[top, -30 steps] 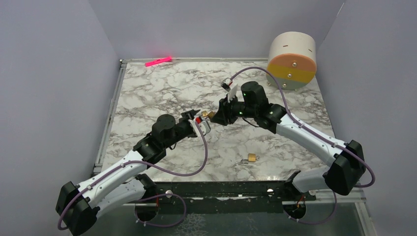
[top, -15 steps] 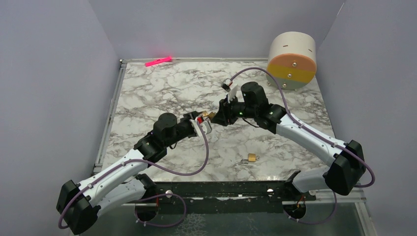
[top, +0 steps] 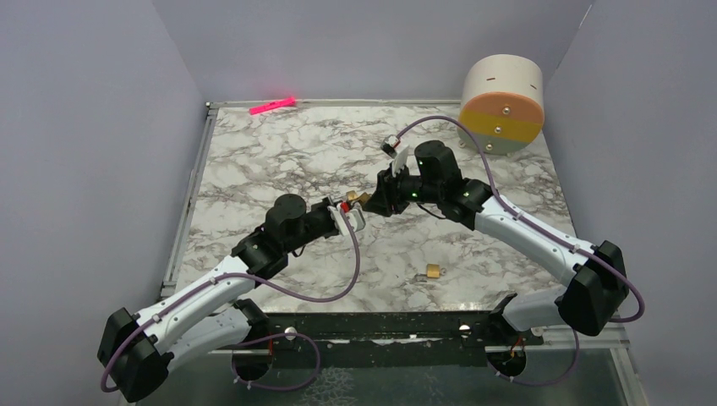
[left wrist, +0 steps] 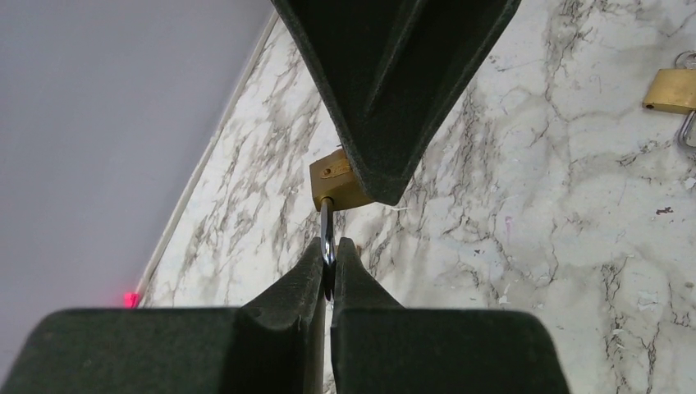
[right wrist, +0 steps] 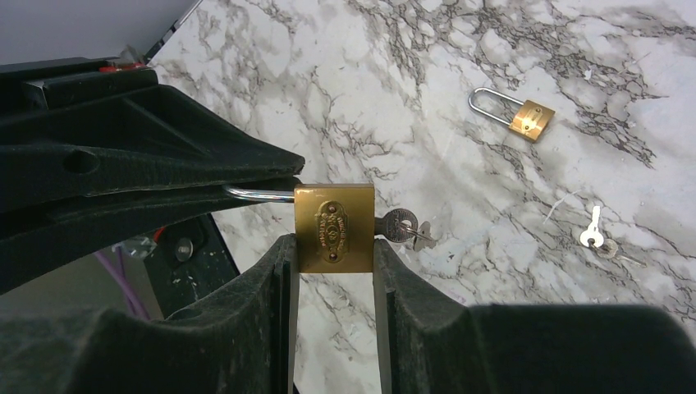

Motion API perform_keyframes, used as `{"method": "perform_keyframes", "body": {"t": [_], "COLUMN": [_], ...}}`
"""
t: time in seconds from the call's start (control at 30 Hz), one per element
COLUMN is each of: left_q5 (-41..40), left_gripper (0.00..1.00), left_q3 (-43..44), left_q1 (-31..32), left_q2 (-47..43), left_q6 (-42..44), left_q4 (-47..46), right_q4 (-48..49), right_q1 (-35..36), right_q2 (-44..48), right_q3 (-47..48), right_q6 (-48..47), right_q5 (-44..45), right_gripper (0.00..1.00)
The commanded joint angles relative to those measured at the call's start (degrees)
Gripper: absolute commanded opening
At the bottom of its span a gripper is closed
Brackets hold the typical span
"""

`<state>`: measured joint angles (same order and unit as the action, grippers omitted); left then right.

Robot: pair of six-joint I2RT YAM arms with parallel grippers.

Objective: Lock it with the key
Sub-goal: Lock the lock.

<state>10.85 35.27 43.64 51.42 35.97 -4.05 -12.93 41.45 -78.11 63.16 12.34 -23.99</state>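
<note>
Claws nose to nose above mid-bench: left claw pinched on shackle, right claw clamped on brass padlock, no gap between them. Key sticks out padlock's far end, hard by one right-claw finger; open air beyond it. Back-left bench wide open up to pink stick at far edge. Back-right corner blocked by big drum. Near right: loose padlock, spare key lie flat, low. Left arm, right arm slant across near corners.
</note>
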Motion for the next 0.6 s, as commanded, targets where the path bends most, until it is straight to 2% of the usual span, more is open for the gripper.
{"method": "perform_keyframes", "body": {"t": [0.0,0.2,0.3,0.43,0.5,0.53,0.57], "left_q5": [0.3,0.6,0.7,-0.4,-0.7,-0.7,-0.7], "left_gripper": [0.0,0.0,0.0,0.0,0.0,0.0,0.0], "left_q3": [2.0,3.6,3.9,4.6,4.9,4.9,4.7], "left_q1": [0.2,0.2,0.1,0.1,0.1,0.1,0.1], "left_q2": [0.4,1.4,1.4,1.4,1.5,1.5,1.4], "left_q6": [-1.4,-1.4,-1.8,-3.3,-3.7,-3.8,-4.1], "left_q4": [0.3,1.9,1.7,1.5,1.8,1.7,1.5], "right_q4": [2.1,2.2,2.2,2.0,2.6,3.1,4.0], "right_q1": [-0.3,-0.3,-0.3,-0.3,-0.3,-0.3,-0.3], "right_q2": [0.1,0.1,0.6,1.7,3.0,3.9,4.8], "right_q3": [0.0,0.2,0.1,0.1,-0.6,-1.1,-1.6], "right_q6": [-0.7,-0.9,-1.1,-1.6,-1.7,-1.7,-1.7], "right_q5": [-1.9,-0.9,0.4,4.6,7.1,8.1,9.0], "right_gripper": [0.19,0.22,0.3,0.6,0.7,0.78,0.93]}}
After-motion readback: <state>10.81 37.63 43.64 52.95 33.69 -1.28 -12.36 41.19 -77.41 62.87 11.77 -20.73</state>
